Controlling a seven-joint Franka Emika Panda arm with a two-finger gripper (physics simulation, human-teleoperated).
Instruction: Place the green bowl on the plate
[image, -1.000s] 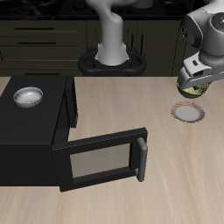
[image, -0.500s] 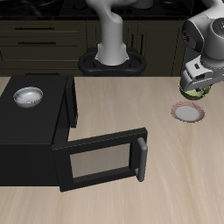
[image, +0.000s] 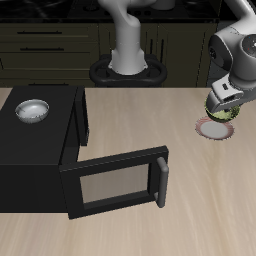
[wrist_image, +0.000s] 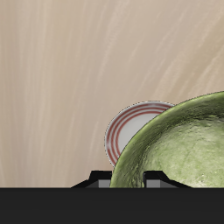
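My gripper (image: 224, 98) is shut on the rim of the green bowl (image: 221, 105), a mottled yellow-green bowl, and holds it just above the plate (image: 211, 129). The plate is small and flat with a pinkish-red rim and a pale centre, and the bowl covers its far part in the exterior view. In the wrist view the green bowl (wrist_image: 184, 144) fills much of the picture and hides part of the plate (wrist_image: 131, 127) beneath it. The fingertips are visible at the bottom of that view.
A black microwave (image: 40, 150) stands on the table with its door (image: 115, 183) swung open toward the front edge. A silver-grey metal bowl (image: 32, 110) sits on top of it. The robot's base (image: 126, 68) is at the back.
My gripper has carried the green bowl downward and slightly toward the front, so it now hangs closer over the plate. Nothing else has moved.
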